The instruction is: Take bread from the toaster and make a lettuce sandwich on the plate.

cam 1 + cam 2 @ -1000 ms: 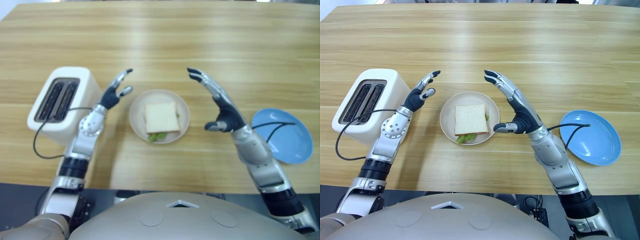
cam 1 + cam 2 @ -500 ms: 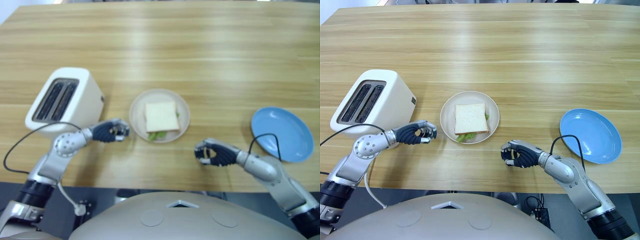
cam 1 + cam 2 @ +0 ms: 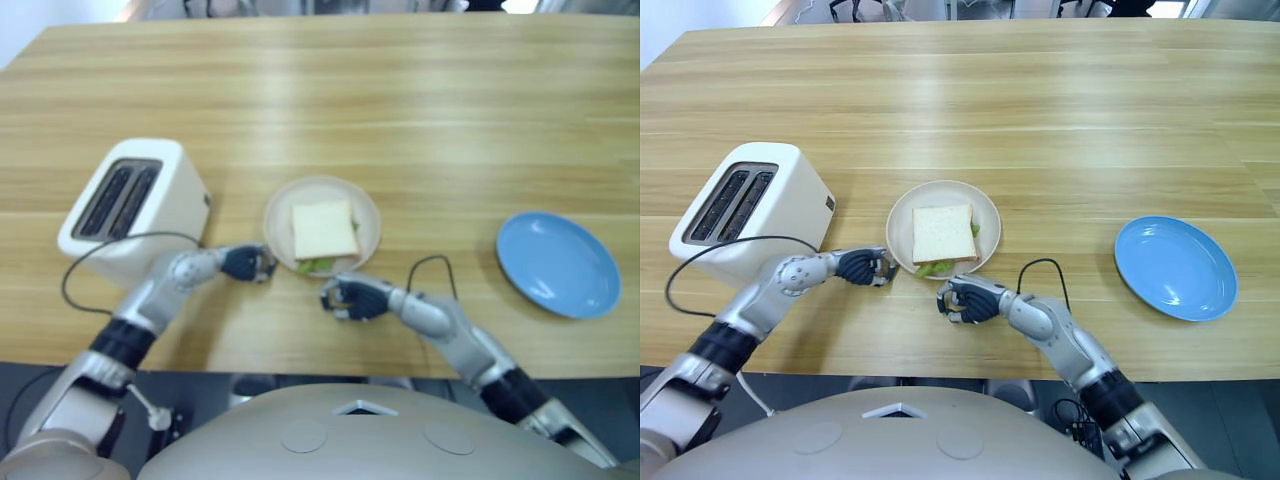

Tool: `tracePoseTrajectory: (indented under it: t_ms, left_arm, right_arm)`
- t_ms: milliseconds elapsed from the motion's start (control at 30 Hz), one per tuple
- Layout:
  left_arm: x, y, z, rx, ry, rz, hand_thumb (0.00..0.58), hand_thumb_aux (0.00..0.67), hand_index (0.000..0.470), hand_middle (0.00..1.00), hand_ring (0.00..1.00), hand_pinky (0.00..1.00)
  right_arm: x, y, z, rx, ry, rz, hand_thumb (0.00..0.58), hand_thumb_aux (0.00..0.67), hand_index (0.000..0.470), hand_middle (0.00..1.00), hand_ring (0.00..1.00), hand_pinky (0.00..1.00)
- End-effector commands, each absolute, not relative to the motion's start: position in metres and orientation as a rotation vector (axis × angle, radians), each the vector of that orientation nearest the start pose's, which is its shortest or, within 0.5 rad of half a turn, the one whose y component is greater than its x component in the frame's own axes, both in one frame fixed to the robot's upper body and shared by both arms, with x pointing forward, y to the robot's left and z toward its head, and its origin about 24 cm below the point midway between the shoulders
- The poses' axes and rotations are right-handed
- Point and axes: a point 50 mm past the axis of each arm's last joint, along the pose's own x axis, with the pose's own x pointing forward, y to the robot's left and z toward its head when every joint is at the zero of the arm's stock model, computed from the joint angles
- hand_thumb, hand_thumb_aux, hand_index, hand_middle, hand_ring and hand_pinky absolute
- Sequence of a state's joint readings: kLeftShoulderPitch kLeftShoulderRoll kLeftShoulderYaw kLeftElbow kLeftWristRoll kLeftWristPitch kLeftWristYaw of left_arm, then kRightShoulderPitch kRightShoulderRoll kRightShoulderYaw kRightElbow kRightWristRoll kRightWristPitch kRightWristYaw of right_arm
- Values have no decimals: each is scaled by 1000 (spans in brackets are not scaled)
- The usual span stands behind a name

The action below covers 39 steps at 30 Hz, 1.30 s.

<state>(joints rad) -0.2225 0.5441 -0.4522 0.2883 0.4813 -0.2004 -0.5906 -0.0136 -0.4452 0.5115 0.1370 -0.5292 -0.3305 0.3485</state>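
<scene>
A white toaster [image 3: 748, 209] with two dark slots stands at the table's left. To its right a beige plate [image 3: 902, 214] holds a sandwich: a white bread slice [image 3: 944, 232] on top, green lettuce [image 3: 932, 268] peeking out at its near edge. My left hand [image 3: 865, 267] rests with curled fingers on the table just left of the plate's near rim, holding nothing. My right hand [image 3: 967, 299] is curled too, just below the plate's near edge, empty.
A blue plate [image 3: 1175, 267] lies at the right of the wooden table [image 3: 1040, 120]. A black cable [image 3: 700, 262] loops off the left arm by the toaster, another [image 3: 1043, 268] off the right forearm.
Both hands went from open and raised beside the plate to curled and low near the table's front. Since half a second ago the right hand has slid left to just below the plate.
</scene>
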Motion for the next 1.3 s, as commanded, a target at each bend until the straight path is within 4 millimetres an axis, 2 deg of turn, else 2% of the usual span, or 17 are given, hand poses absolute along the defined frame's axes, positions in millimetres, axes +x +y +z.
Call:
tracePoseTrajectory:
  t_ms: [33,100,167,267,333,400,433,467,500,533,567,600,633,667,700,967,1300]
  left_arm:
    - [254,158,-31,1185,359,-1048,580,670,460,1000,1000,1000]
    - [271,155,-25,1209,293,-943,580,670,460,1000,1000,1000]
    - [286,152,-15,1218,226,-837,512,441,303,1000,1000,1000]
    - [299,148,-4,1215,131,-732,429,328,225,1000,1000,1000]
    - [304,146,2,1219,78,-667,132,81,56,1000,1000,1000]
    - [308,145,8,1216,23,-602,0,0,0,1000,1000,1000]
    - [310,144,11,1209,1,-577,0,0,0,1000,1000,1000]
    - [311,144,13,1207,-16,-556,0,0,0,702,702,702]
    - [312,143,15,1203,-28,-542,0,0,0,702,702,702]
    - [312,143,17,1191,-40,-529,0,0,0,0,0,0]
    - [312,143,19,1173,-53,-518,0,0,0,0,0,0]
    - [312,144,22,1146,-66,-503,0,0,0,0,0,0]
    - [312,144,26,1099,-80,-483,0,0,0,0,0,0]
    - [311,145,31,1017,-96,-454,0,0,0,0,0,0]
    - [310,146,37,903,-112,-417,0,0,0,0,0,0]
    - [288,155,59,-181,-208,-142,0,0,0,0,0,0]
    - [283,150,30,-291,-141,-31,0,0,0,0,0,0]
  right_arm:
    - [219,-129,-28,-1051,42,882,580,670,460,1000,1000,1000]
    - [232,-135,-22,-1080,-7,778,580,670,460,1000,1000,1000]
    - [242,-140,-14,-1088,-57,681,580,670,460,1000,1000,1000]
    - [253,-147,0,-1109,-138,539,580,670,460,1000,1000,1000]
    - [259,-152,7,-1140,-170,464,580,670,460,1000,1000,1000]
    - [263,-157,9,-1167,-181,412,580,670,460,1000,1000,1000]
    - [264,-159,10,-1171,-184,391,580,670,460,1000,1000,1000]
    - [265,-161,10,-1172,-186,379,580,670,460,1000,1000,1000]
    - [264,-161,11,-1173,-187,374,580,670,460,1000,1000,1000]
    - [264,-162,11,-1172,-188,371,580,670,460,1000,1000,1000]
    - [263,-163,12,-1170,-190,370,580,670,460,1000,1000,1000]
    - [262,-163,13,-1166,-191,369,579,644,442,490,490,490]
    - [261,-164,14,-1149,-191,368,579,644,442,490,490,490]
    - [260,-165,16,-1091,-181,364,337,236,162,0,0,0]
    - [259,-165,19,-989,-167,350,0,0,0,0,0,0]
    - [259,-200,59,79,-175,27,0,0,0,0,0,0]
    - [252,-227,32,69,-207,-187,0,0,0,0,0,0]
